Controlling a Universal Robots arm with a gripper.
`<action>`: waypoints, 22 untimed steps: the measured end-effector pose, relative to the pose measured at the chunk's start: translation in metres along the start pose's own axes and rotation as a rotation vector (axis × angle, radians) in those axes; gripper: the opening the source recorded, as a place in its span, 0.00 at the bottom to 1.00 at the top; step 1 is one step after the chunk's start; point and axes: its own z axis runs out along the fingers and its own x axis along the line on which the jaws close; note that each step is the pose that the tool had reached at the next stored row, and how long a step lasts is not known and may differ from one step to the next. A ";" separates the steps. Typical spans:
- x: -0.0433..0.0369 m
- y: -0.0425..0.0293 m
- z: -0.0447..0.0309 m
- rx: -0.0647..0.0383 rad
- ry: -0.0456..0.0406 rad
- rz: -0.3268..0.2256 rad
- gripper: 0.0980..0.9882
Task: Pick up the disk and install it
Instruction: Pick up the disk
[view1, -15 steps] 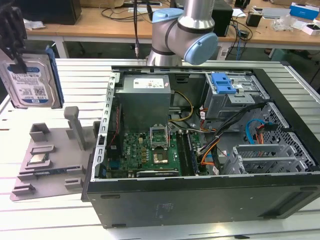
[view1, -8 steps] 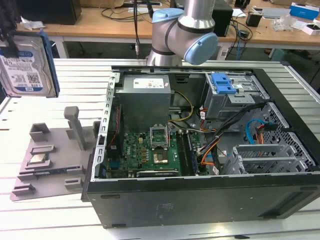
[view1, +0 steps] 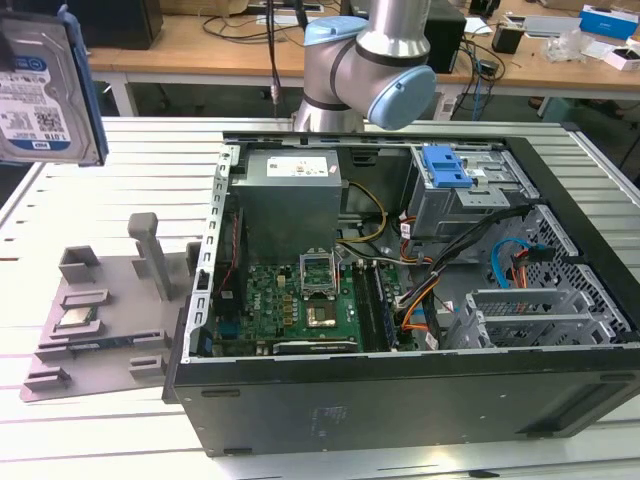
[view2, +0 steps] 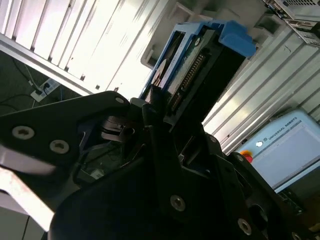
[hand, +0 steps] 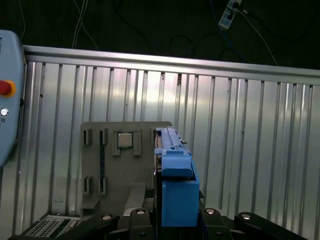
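Fingers (view2: 152, 125) of the black gripper (view2: 175, 117) are closed on the disk (view2: 200, 60), a flat silver hard drive in a bright blue plastic caddy. In both wrist views we see them pinch it from its two flat sides, and the disk stands out beyond them with one narrow edge toward the camera.

In the exterior view the disk (view1: 45, 85) hangs high at the exterior view's left, with its white-and-blue label facing us. It is lifted off the white ribbed metal table (view1: 130, 150) and is well apart from the open black computer case (view1: 400, 400).

On the table beside the case lies a grey plastic fixture plate (view1: 110, 300), and a small square silver chip (view1: 77, 318) sits in it. Inside the case, toward the exterior view's right, we see a silver metal cage with a blue plastic latch (view1: 445, 170). Between the disk and this cage are the case wall and a grey metal power supply box (view1: 290, 195). The silver and light blue robot arm (view1: 370, 50) rises behind the case.
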 end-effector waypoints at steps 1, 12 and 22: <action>0.0000 0.0000 -0.0008 0.000 0.0000 0.000 0.30; 0.0006 -0.0082 -0.0024 0.000 0.0001 0.000 0.30; 0.0043 -0.0549 -0.0034 -0.001 0.0001 0.000 0.30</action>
